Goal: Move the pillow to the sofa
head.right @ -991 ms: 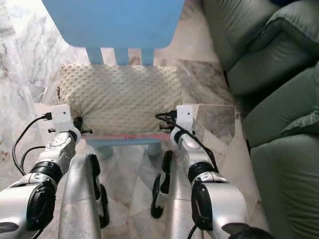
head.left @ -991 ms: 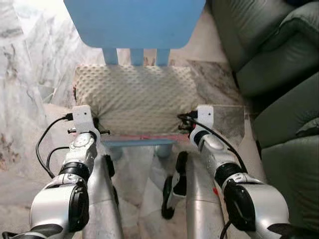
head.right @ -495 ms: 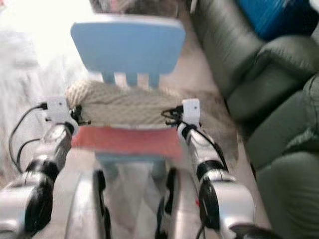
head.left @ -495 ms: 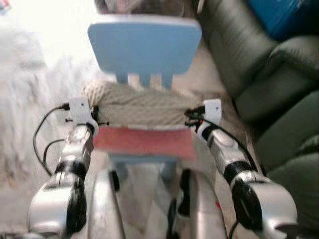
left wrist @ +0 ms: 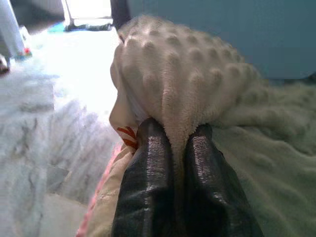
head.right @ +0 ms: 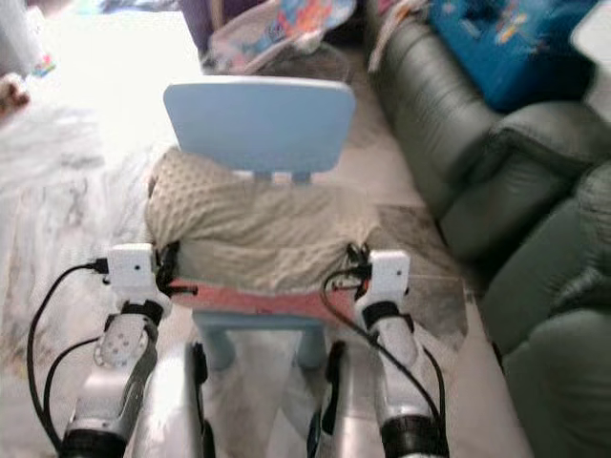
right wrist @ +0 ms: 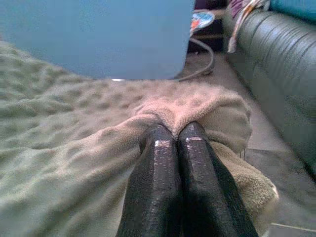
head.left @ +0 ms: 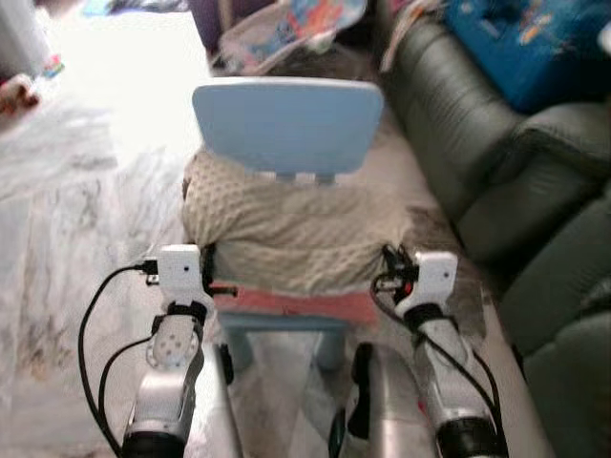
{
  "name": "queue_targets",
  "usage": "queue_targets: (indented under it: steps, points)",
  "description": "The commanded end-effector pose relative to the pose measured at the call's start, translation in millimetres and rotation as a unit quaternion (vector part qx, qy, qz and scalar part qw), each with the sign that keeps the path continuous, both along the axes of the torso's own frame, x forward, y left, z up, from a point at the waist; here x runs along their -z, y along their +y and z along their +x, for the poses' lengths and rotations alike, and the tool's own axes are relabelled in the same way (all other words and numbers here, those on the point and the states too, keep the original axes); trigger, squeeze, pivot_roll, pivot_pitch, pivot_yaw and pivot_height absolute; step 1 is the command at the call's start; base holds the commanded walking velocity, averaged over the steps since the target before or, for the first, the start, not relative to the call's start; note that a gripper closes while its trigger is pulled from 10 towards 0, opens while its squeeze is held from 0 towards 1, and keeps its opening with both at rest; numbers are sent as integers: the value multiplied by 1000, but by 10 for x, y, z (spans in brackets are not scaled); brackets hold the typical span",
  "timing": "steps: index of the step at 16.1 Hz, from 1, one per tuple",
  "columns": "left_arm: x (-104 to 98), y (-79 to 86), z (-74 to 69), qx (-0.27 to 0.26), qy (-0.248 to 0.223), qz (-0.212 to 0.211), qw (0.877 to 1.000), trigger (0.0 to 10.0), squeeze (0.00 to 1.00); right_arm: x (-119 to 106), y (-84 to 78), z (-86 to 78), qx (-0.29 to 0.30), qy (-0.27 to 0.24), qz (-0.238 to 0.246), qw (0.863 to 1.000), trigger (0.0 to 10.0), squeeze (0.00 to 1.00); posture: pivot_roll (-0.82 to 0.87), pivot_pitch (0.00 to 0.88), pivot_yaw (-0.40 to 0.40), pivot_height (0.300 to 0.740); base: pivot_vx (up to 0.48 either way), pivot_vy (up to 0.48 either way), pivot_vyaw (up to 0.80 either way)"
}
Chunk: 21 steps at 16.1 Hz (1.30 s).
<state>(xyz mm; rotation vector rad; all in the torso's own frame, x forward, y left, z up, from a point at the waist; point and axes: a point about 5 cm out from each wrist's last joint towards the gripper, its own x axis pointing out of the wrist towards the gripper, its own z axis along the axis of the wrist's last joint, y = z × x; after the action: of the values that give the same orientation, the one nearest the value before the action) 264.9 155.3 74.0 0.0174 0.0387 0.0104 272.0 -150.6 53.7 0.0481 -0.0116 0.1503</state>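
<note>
Fabric alone is what we hold: our left gripper (left wrist: 170, 136) and right gripper (right wrist: 175, 136) each pinch a corner fold of the beige bumpy fleece pillow (head.left: 286, 224), lying on the light-blue plastic chair (head.left: 286, 124). Swinging toward the dark green leather sofa (head.left: 496, 162), a fold could slip, or the pillow could snag the backrest.

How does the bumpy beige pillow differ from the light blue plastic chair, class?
The bumpy beige pillow looks soft and sagging, pinched at each end by the left gripper and right gripper; the light blue plastic chair looks rigid, ungripped. The pillow is dimpled, the chair smooth. The chair back rises above the pillow. Both stand beside the green sofa.
</note>
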Motion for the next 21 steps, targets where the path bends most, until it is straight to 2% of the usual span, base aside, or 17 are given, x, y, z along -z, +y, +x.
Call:
queue_targets:
  steps: [1, 2, 3, 4, 5, 6, 7, 9, 10, 13, 15, 18, 21]
  points:
    - [-135, -14, 0, 0, -39, 19, 999, 0, 0, -113, -17, 18, 6, -33, -12, 999, 0, 0, 80, 0, -28, 566, 0, 0, 0]
    - [-137, -28, -35, 0, -35, 24, 999, 0, 0, -108, -55, -1, 13, -32, -17, 999, 0, 0, 74, 0, -26, 566, 0, 0, 0]
    - [-109, -49, -150, 10, -17, 53, 998, 4824, 0, -156, -157, -24, 31, -28, -15, 999, 0, 0, 69, 0, -29, 566, 0, 0, 0]
    - [-81, -51, -204, 11, -5, 67, 998, 10000, 0, -179, -208, -51, 43, -21, -13, 999, 0, 0, 68, 0, -29, 566, 0, 0, 0]
    - [-26, -43, -238, 18, 9, 76, 997, 10000, 0, -205, -225, -76, 30, -20, -20, 999, 0, 0, 61, 0, -28, 566, 0, 0, 0]
    - [28, -47, -258, 27, 17, 79, 996, 10000, 0, -224, -238, -83, 20, -22, -29, 999, 8902, 0, 57, 0, -25, 566, 0, 0, 0]
    - [47, -78, -269, 39, 14, 83, 996, 10000, 0, -233, -257, -64, 23, -22, -26, 999, 10000, 0, 58, 0, -32, 571, 0, 0, 0]
    - [40, -160, -243, 73, 2, 93, 993, 10000, 0, -268, -245, 8, 19, -25, -18, 999, 10000, 0, 64, 0, -42, 591, 0, 0, 0]
    - [45, -126, -216, 52, 7, 91, 994, 10000, 0, -289, -214, 37, 15, -25, -15, 999, 10000, 0, 63, 0, -43, 600, 0, 0, 0]
    - [42, -122, -192, 39, 15, 86, 995, 10000, 0, -321, -177, 48, 7, -20, -11, 1000, 10000, 0, 68, 0, -46, 635, 0, 0, 0]
    - [25, -107, -111, 26, 11, 85, 996, 10000, 0, -296, -189, 43, 9, -13, -8, 1000, 10000, 0, 66, 0, -34, 659, 0, 0, 0]
    - [13, -122, -55, 22, 14, 69, 997, 10000, 0, -297, -194, 45, 12, -10, -7, 1000, 10000, 0, 59, 0, -31, 689, 0, 0, 0]
    - [9, -235, -26, 49, 18, 39, 998, 10000, 0, -334, -200, 69, 12, -14, -10, 1000, 10000, 0, 54, 0, -29, 728, 0, 0, 0]
